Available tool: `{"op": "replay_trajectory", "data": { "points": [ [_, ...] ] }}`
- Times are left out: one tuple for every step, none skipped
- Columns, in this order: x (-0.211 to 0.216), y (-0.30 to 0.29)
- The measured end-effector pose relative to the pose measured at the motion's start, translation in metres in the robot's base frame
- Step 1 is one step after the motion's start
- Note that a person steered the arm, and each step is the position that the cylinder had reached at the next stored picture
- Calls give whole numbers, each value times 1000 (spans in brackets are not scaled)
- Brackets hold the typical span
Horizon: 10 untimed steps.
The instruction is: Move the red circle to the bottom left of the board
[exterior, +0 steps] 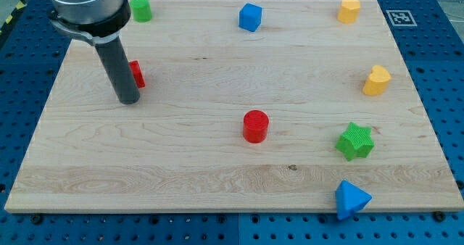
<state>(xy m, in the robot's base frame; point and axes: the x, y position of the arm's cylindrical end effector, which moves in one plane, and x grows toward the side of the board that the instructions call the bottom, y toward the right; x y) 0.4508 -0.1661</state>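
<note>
Near the red circle (255, 125), roughly mid-board and a touch toward the view's bottom, nothing crowds it. No claw on this arm to open or shut: only a dark rod, holding nothing. My tip (129, 100) sits well apart from the circle, toward the view's left and slightly toward the top. A second red block (135, 73), shape hidden, is half behind the rod, just beside it.

Key relation: the circle lies to the view's right of my tip, yet its goal, the board's (217, 180) bottom-left corner, lies to the view's left and below the circle. So I judge I am on the wrong side; I would need to pass round to the circle's upper right before pushing.

Green star (355, 140) stands to the circle's right, blue triangle (351, 198) to its lower right; both are away from the likely path.
</note>
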Motion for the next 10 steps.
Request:
{"op": "replay_trajectory", "data": {
  "points": [
    [3, 5],
    [37, 53],
    [34, 105],
    [11, 141],
    [-1, 188],
    [14, 224],
    [44, 234],
    [63, 220],
    [69, 162],
    [70, 103]
  ]
}}
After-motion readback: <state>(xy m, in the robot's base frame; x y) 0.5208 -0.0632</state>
